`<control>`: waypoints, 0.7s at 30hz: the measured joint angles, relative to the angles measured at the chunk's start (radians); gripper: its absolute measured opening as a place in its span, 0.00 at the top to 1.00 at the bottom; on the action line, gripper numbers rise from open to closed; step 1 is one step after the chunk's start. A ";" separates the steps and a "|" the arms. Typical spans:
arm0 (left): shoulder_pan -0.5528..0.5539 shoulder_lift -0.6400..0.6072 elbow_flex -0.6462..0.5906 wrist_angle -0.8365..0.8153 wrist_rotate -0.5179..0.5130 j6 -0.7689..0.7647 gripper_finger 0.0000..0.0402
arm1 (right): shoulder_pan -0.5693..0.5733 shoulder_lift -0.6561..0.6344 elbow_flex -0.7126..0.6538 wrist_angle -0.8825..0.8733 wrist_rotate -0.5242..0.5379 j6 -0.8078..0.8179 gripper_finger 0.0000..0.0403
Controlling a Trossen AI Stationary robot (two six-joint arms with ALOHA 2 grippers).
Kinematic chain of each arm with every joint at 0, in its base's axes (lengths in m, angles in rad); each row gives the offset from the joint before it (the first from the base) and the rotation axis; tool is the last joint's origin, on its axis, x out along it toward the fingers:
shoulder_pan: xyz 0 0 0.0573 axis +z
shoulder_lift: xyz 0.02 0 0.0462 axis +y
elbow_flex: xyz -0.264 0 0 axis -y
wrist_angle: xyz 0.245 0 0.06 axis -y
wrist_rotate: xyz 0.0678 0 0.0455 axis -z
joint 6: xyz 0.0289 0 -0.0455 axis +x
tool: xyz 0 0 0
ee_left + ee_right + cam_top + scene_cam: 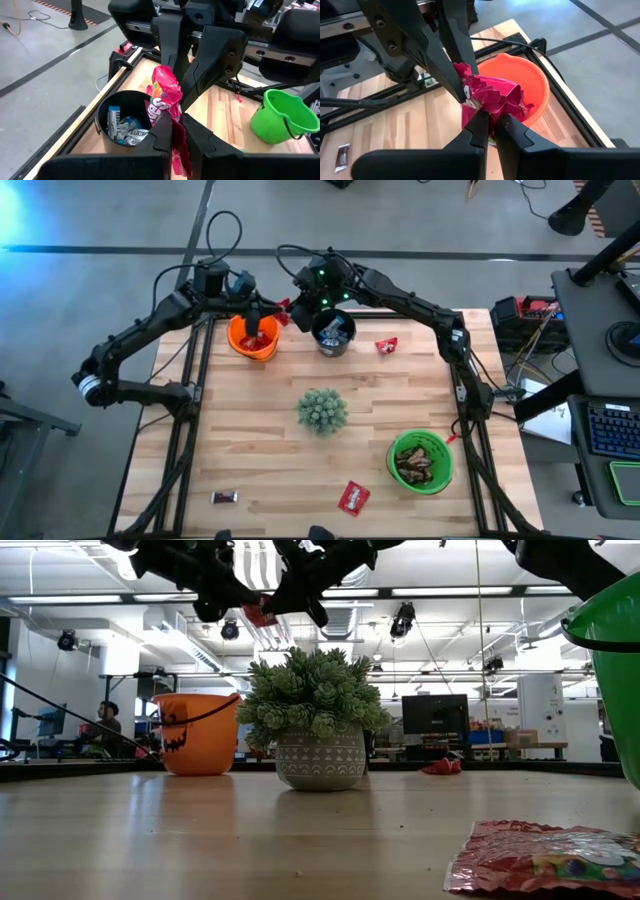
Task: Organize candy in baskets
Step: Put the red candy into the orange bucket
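Seen only from the wrists: both grippers pinching one red candy bag, left gripper clamped on its lower edge, right gripper on the opposite edge. From above, just a red speck between orange basket and black basket, both arms reaching in over the table's far edge. From table height, held high above the plant. Green basket near the right front; loose candy nearby.

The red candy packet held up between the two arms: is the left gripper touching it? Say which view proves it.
Touching. In the left wrist view the left gripper is shut on the red candy packet, wrapper pinched between its fingers, above the table.
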 joint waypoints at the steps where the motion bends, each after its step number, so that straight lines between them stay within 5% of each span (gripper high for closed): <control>1: 0.000 -0.001 0.000 -0.002 0.000 0.000 1.00 | -0.001 -0.003 0.000 0.005 -0.019 -0.006 0.94; 13: 0.020 -0.032 0.000 -0.121 -0.093 0.078 1.00 | -0.014 -0.027 -0.001 -0.025 -0.077 -0.018 0.63; 21: 0.052 -0.064 0.000 -0.338 -0.174 0.153 1.00 | -0.041 -0.095 0.000 -0.193 -0.072 -0.112 0.58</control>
